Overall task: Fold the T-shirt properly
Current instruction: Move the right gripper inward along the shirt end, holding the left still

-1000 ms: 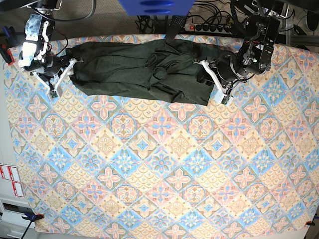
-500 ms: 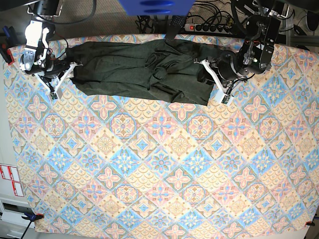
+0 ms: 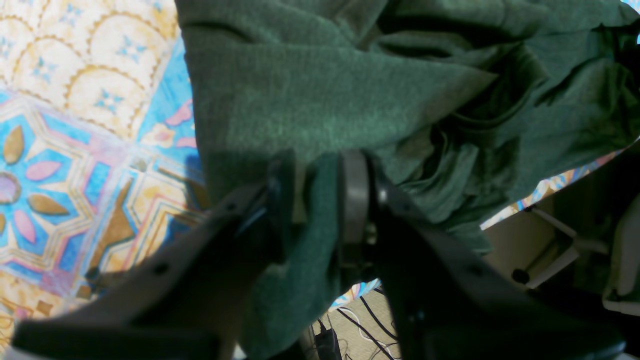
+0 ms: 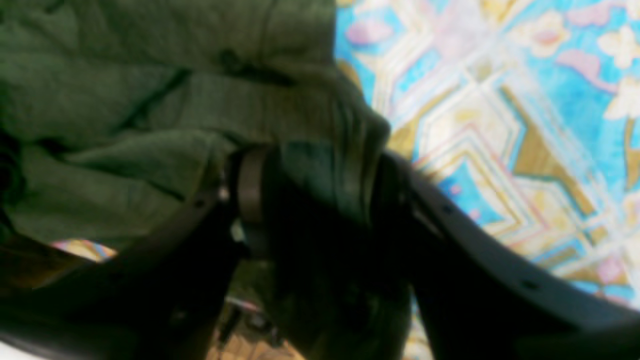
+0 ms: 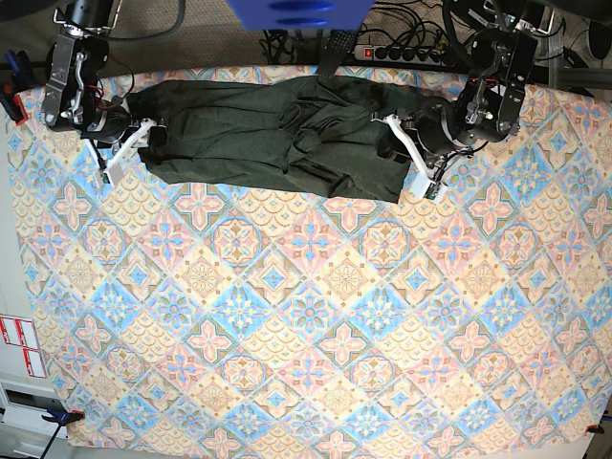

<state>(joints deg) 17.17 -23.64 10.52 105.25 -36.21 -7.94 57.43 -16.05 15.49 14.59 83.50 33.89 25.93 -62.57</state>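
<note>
A fold of the T-shirt (image 3: 320,95) is pinched between the left gripper (image 3: 317,200) fingers at the garment's end farthest from the power strip (image 5: 411,53); at the opposite end, bunched cloth is seen between the widely spread right gripper (image 4: 310,195) fingers, though whether it is actually clamped cannot be told from the blurred view; the T-shirt is laid along the far edge of the patterned tablecloth (image 5: 306,316), away from the white labels at the near corner; its long axis is stretched between the two grippers, parallel to that far edge; its middle is rumpled; if one end is lifted before the other is secured, the thin knit could slip out and the creases could be dragged into the fold.
</note>
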